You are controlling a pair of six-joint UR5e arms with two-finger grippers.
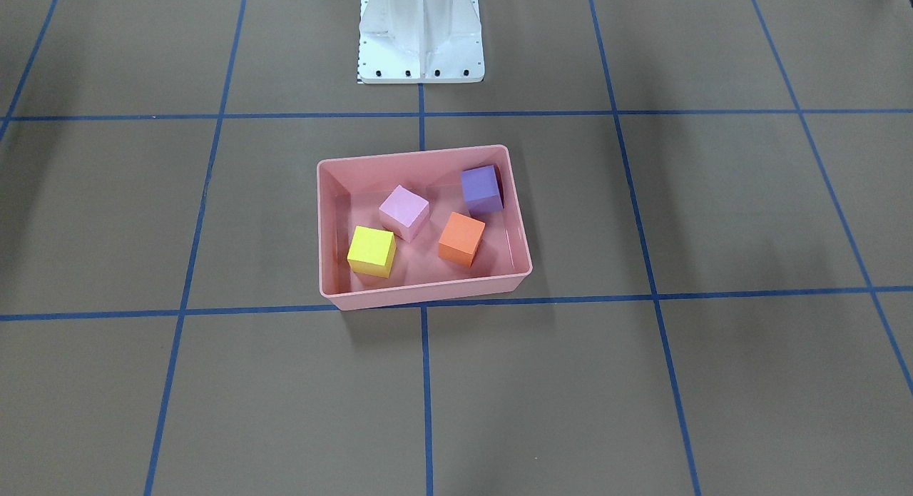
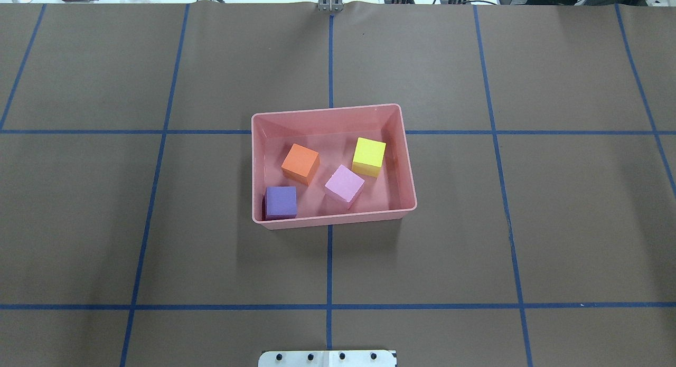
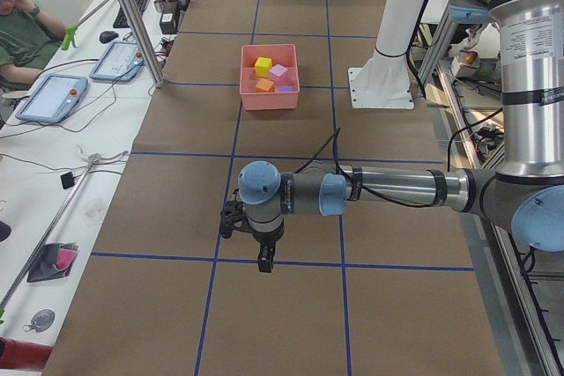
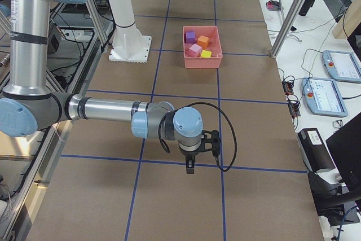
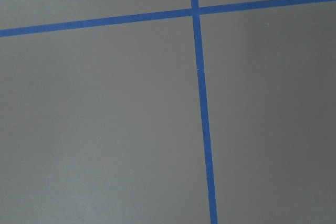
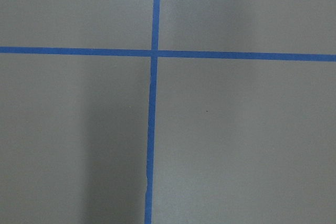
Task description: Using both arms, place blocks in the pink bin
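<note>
The pink bin sits at the table's middle. All four blocks lie inside it: orange, yellow, pale pink-lilac and purple, the purple one in a corner. Neither arm shows in the overhead or front views. My left gripper shows only in the exterior left view, pointing down over bare table far from the bin. My right gripper shows only in the exterior right view, likewise far from the bin. I cannot tell whether either is open or shut.
The white base pedestal stands behind the bin. Blue tape lines grid the brown table. Both wrist views show only table and tape. A seated person and tablets are on a side bench.
</note>
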